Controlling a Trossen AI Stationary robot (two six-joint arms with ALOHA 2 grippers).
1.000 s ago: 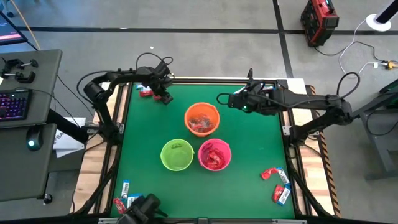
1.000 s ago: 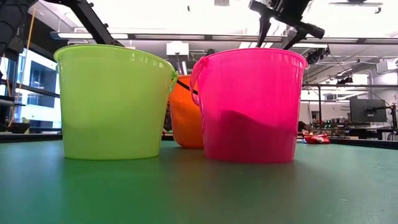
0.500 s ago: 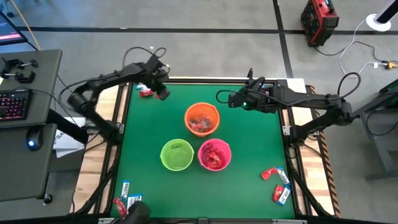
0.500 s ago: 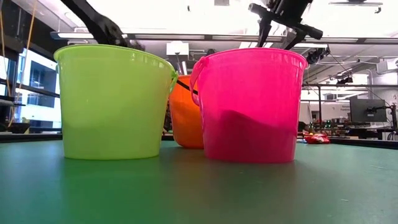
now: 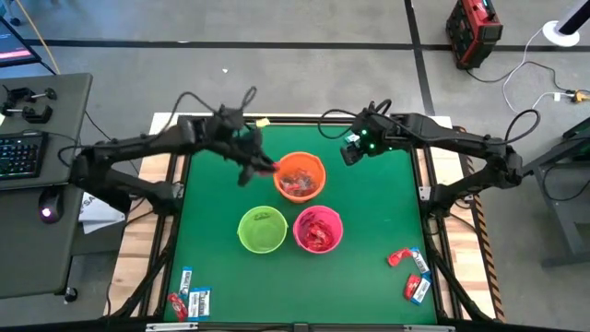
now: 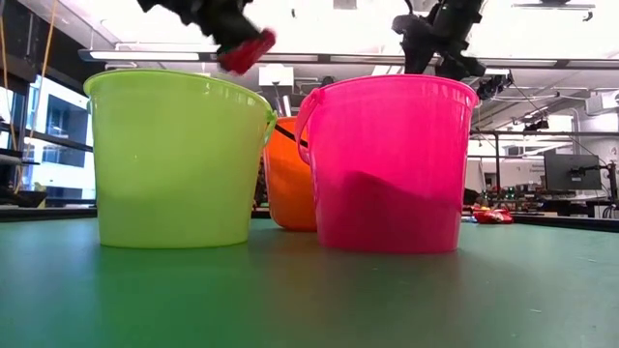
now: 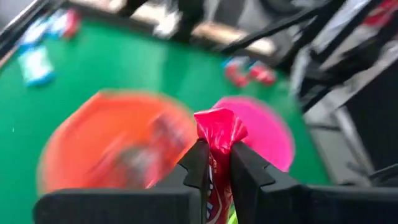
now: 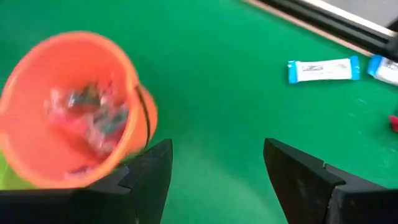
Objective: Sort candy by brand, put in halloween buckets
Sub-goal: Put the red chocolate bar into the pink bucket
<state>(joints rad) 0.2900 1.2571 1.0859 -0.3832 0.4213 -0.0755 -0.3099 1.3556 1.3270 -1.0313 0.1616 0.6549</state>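
High view: left gripper [image 5: 261, 166] sits just left of the orange bucket [image 5: 300, 176], over the mat, fingers clamped on a red-wrapped candy [image 7: 217, 134]. Left wrist view confirms: wrapper pinched between both fingers, its crimped end sticking out past the tips, orange bucket and pink bucket [image 7: 264, 127] ahead and below.

Step in hand, by judgement: transport of one red candy toward a bucket; release not yet done. Pink bucket [image 5: 318, 230] holds red wrappers, so it looks like the matching dest. Orange bucket holds mixed clear/silvery and reddish pieces; exact brand can't be read. Green bucket [image 5: 263, 230] content not discernible.

Next move calls for: carry the candy over the chosen rim, centre above the opening, then open fingers. Low view shows the candy [image 6: 245, 50] above bucket-rim height, so clearance over rims seems adequate.

Right gripper [image 5: 354, 151] waits over the far-right part of the mat, right of the orange bucket, fingers spread wide, nothing held.

Edges and room:
- Buckets stand clustered mid-table, green and pink touching or nearly so; orange just beyond them.
- Open mat [image 5: 369, 212] left, right and near side of the cluster.
- Unsorted candy lies at near-left corner [image 5: 189, 300] and near-right edge [image 5: 412, 272], close to the table border; approach there has less margin.
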